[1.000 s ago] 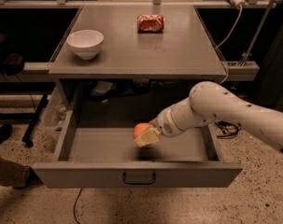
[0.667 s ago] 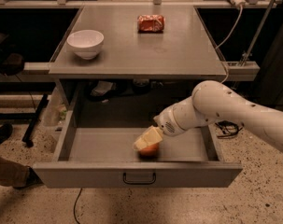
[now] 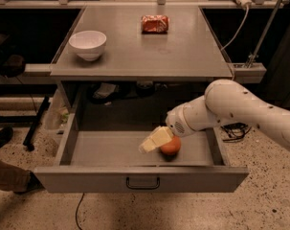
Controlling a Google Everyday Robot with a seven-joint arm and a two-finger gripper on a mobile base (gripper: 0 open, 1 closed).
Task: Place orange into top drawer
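The top drawer point(image 3: 87, 178) is pulled wide open below the grey table. The orange point(image 3: 171, 146) rests on the drawer floor, right of centre, near the front panel. My gripper point(image 3: 147, 146) reaches down into the drawer from the right on a white arm. Its cream fingers point(image 3: 155, 139) lie just left of the orange, pointing left and down. They look open, with the orange beside them rather than at the tips.
On the grey table top point(image 3: 183, 56) stand a white bowl point(image 3: 87, 44) at the left and an orange-red foil snack packet point(image 3: 154, 23) at the back. The drawer's small dark handle point(image 3: 142, 182) sits at centre front. Cables point(image 3: 238, 128) hang at the right.
The gripper opened a little wider and rose slightly. The orange now sits on the drawer floor to the right of the fingers, no longer at their tips.
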